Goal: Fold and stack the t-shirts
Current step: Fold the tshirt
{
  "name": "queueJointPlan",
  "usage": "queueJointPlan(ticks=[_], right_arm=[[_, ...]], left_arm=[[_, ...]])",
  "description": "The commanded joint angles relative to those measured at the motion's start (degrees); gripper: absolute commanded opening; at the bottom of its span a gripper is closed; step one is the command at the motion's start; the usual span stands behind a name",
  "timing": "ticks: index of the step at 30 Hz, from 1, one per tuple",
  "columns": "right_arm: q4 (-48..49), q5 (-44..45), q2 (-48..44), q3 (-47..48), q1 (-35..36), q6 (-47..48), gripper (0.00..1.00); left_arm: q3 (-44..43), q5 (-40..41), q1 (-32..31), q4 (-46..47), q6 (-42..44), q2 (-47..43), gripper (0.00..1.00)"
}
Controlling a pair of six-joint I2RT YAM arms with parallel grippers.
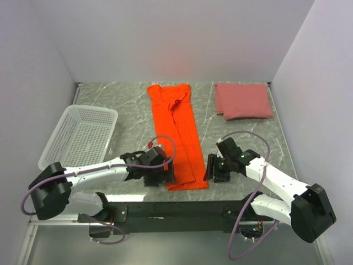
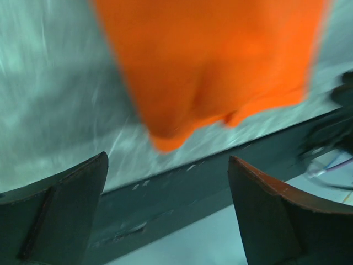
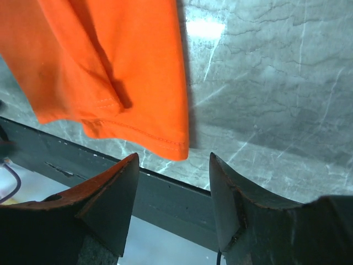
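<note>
The bright orange t-shirt [image 1: 178,131] lies as a long narrow strip down the table's middle, its hem near the front edge. The pink t-shirt [image 1: 243,100] lies folded at the back right. My left gripper [image 1: 165,178] is open and empty just left of the orange hem, which shows blurred in the left wrist view [image 2: 209,66]. My right gripper [image 1: 211,170] is open and empty just right of the hem's corner; the orange hem also shows in the right wrist view [image 3: 110,72].
A white mesh basket [image 1: 80,136] stands at the left. The marble table [image 1: 242,143] ends at a dark front rail [image 1: 176,210]. White walls enclose the back and both sides.
</note>
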State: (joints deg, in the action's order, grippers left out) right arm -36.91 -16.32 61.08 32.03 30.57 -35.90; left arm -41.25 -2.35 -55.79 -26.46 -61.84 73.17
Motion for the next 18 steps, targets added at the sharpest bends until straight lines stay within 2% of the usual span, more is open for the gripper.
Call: queueJointPlan(ticks=[1, 7, 10, 11, 14, 15, 16, 17, 18], right_arm=[[3.41, -1.44, -0.7, -1.27, -0.25, 0.05, 0.59], [6.66, -1.53, 1.85, -3.73, -0.33, -0.05, 0.57], [8.16, -1.52, 3.87, -4.17, -0.33, 0.04, 0.56], [8.51, -1.44, 4.92, -4.43, -0.33, 0.13, 0.56], [9.83, -1.96, 6.33, -5.22, -0.25, -0.05, 0.53], [9.92, -2.23, 6.59, -5.31, -0.33, -0.31, 0.52], [10.62, -3.27, 6.68, -5.75, -0.25, -0.4, 0.47], [10.97, -3.81, 6.6, -6.01, -0.16, -0.49, 0.43], [11.41, -4.33, 6.42, -6.19, -0.07, -0.75, 0.38]], left_arm=[[1.61, -2.04, -1.34, 3.51, -7.23, 0.56, 0.93], [1.97, -3.19, -1.69, 9.31, -6.71, 5.66, 0.76], [0.57, -1.61, -1.87, 7.83, -6.36, 9.27, 0.65], [0.39, -1.34, -1.95, 7.13, -6.36, 9.97, 0.55], [-0.4, -2.22, -1.95, 7.74, -5.57, 12.08, 0.4], [-0.84, -1.79, -1.87, 6.43, -5.57, 12.44, 0.27], [-1.19, -0.65, -1.87, 5.55, -5.83, 12.87, 0.22], [-1.28, -0.38, -1.87, 4.58, -6.09, 12.97, 0.08], [-1.37, -0.38, -1.87, 4.4, -6.1, 12.97, 0.01]])
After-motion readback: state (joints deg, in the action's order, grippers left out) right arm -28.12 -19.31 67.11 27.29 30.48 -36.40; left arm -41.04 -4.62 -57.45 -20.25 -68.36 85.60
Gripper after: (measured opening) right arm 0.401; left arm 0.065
